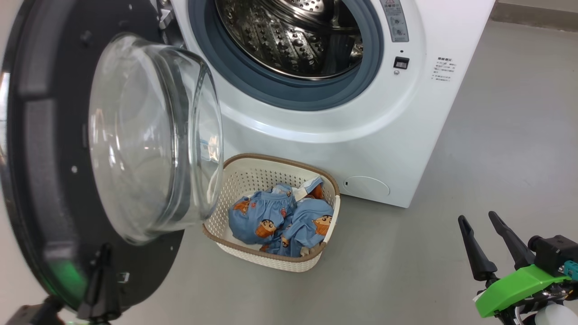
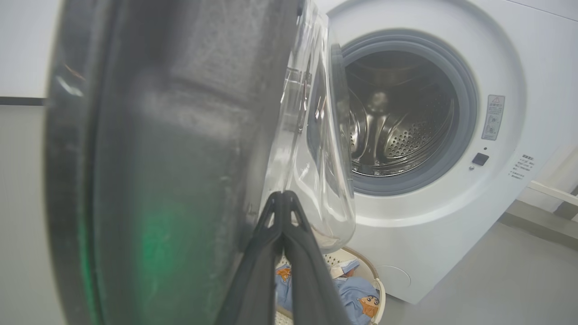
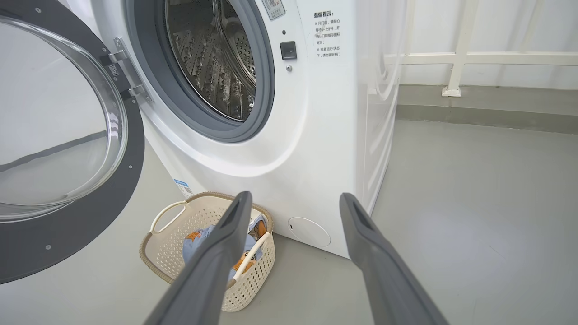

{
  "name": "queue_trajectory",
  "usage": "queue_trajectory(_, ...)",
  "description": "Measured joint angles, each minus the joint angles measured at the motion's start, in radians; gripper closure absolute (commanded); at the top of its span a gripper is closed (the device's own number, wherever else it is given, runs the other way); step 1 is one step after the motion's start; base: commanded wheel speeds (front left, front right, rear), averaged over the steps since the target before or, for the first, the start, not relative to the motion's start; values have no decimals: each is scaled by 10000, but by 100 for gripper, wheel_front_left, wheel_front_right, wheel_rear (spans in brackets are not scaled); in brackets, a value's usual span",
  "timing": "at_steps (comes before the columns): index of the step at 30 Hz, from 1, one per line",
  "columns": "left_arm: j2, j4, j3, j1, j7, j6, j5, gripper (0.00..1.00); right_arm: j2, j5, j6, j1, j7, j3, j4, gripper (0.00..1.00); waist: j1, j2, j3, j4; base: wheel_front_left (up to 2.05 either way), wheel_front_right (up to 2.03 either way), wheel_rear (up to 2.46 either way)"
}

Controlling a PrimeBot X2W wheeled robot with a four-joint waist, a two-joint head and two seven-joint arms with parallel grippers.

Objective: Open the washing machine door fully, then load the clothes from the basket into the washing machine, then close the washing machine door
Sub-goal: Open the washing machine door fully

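- Head view: the washing machine door (image 1: 40, 158) stands wide open at the left of the frame, a broad black ring carrying a clear, bulging glass bowl (image 1: 149, 135); its left edge is cut off
- The washing machine (image 1: 352, 149), a smooth white box, fills the upper centre; a grey rubber gasket (image 1: 289, 97) circles the perforated steel drum (image 1: 289, 40), whose top is cropped
- The basket (image 1: 253, 176), cream perforated plastic with a brown woven-look rim, sits on the grey floor (image 1: 496, 158) at lower centre, just before the machine's base, one corner hidden behind the bowl
- The clothes (image 1: 271, 216), crumpled light-blue fabric printed with orange-and-black cartoon figures, lie heaped inside the basket, a strip of white lining showing
- Left gripper (image 2: 283, 196), bottom centre of the left wrist view, is clenched, dark fingers pressed together with nothing between them, tips at the door's blurred inner face; contact is hard to make out
- Right gripper (image 3: 293, 198), bottom centre of the right wrist view, is released, fingers spread and empty above the floor; one finger hides part of the basket
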Motion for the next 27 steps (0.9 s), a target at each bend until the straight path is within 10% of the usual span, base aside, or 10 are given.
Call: queue_trajectory(27,1116,3338,2905,-2220,-190,-245,-63,100,-136,2,0,-87,0,174,-46,0,0,0,696,-14,0,0,0)
